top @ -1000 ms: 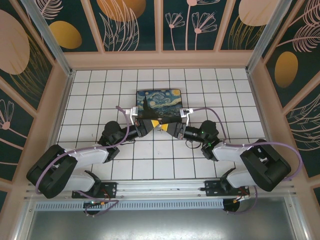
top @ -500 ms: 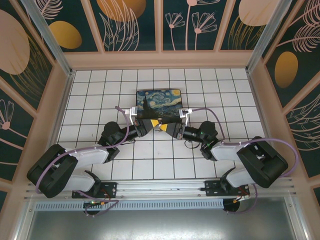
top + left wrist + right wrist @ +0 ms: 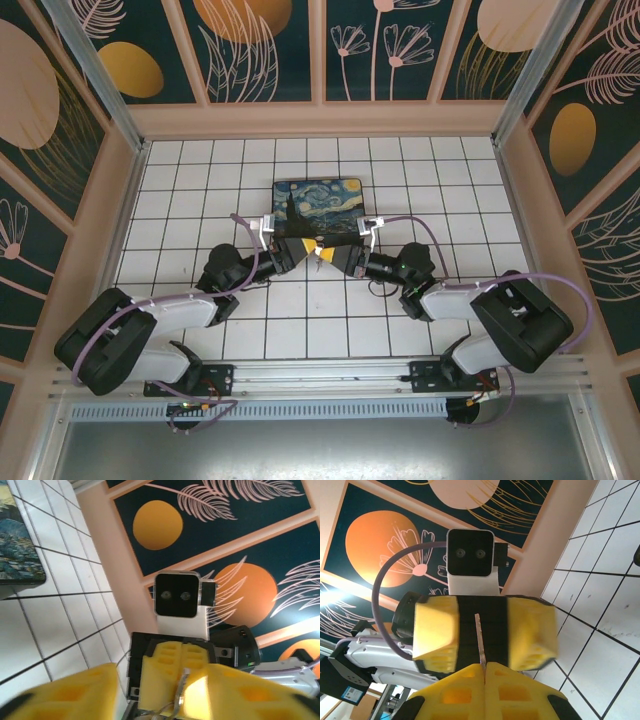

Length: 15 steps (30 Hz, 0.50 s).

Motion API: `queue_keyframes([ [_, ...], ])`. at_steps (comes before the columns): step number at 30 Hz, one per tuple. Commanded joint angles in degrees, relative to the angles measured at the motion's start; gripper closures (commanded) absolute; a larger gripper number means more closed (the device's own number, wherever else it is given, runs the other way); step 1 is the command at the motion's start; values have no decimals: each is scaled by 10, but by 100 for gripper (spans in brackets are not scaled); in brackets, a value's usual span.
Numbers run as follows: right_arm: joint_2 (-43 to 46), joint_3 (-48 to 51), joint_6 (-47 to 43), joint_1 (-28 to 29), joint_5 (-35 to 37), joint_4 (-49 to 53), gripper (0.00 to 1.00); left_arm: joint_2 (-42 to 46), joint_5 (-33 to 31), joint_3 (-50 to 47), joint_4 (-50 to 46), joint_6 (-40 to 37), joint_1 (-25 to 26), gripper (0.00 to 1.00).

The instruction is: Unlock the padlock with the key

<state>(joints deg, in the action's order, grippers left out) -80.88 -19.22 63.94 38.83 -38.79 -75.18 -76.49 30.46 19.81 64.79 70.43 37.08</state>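
The right hand (image 3: 484, 672) is clamped shut on the key (image 3: 479, 640), whose thin silvery blade stands up out of the seam between its yellow pads (image 3: 517, 690). Close opposite, the left hand (image 3: 299, 248) faces it with jaws apart, gripping nothing. Both meet above the tabletop (image 3: 200, 190), just in front of the painted box (image 3: 318, 202). The key looks light, stiff and slippery. A pinch on its flat sides should stop it twisting.

Floor: white tiles (image 3: 300, 310), dark grid lines, beneath the left pincer (image 3: 303, 247).
Walls: dark panels (image 3: 262, 62), orange discs, pale leaf drawings, beyond it.
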Motion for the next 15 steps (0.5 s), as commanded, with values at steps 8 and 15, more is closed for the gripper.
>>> queue_keyframes([
  [8, 126, 20, -85, -70, 30, 256, 98, 109, -145, 40, -403, -234, -1, 19],
  [15, 170, -6, -161, -112, 60, 449, 98, -41, -289, 128, -484, -294, 78, 21],
])
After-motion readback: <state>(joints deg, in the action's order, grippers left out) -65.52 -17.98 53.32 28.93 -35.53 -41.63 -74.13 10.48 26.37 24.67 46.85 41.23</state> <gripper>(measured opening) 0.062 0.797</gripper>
